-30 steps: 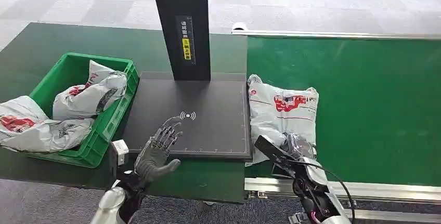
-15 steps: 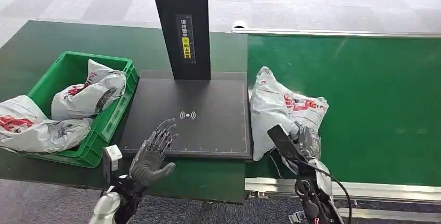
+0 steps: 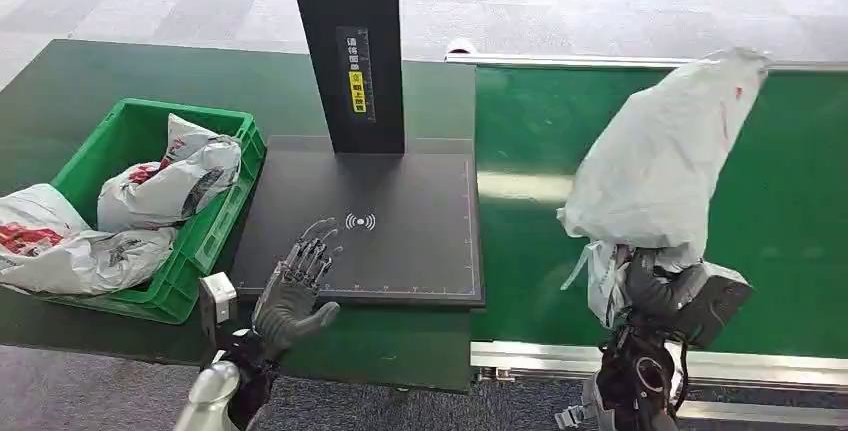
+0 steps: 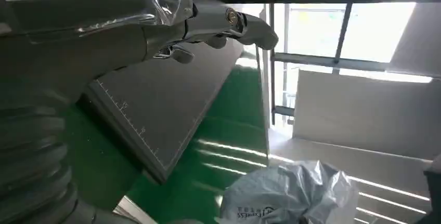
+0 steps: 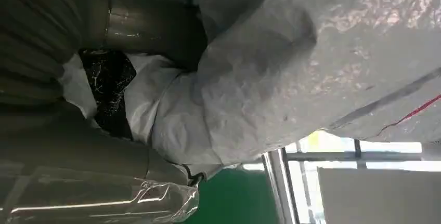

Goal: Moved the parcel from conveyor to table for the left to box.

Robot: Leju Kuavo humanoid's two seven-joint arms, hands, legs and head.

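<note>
Above the green conveyor (image 3: 780,211) the right hand (image 3: 650,291) grasps the parcel (image 3: 665,166) for carrying, while the left hand (image 3: 295,291) waits released.

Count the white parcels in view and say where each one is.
3, though the bin may hide more. One parcel is held up over the conveyor by the right robot hand. One lies in the green bin. One drapes over its near-left rim.

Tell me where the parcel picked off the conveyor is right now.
In the head view the parcel is on the right, gripped by the right hand and raised above the green conveyor belt.
</note>
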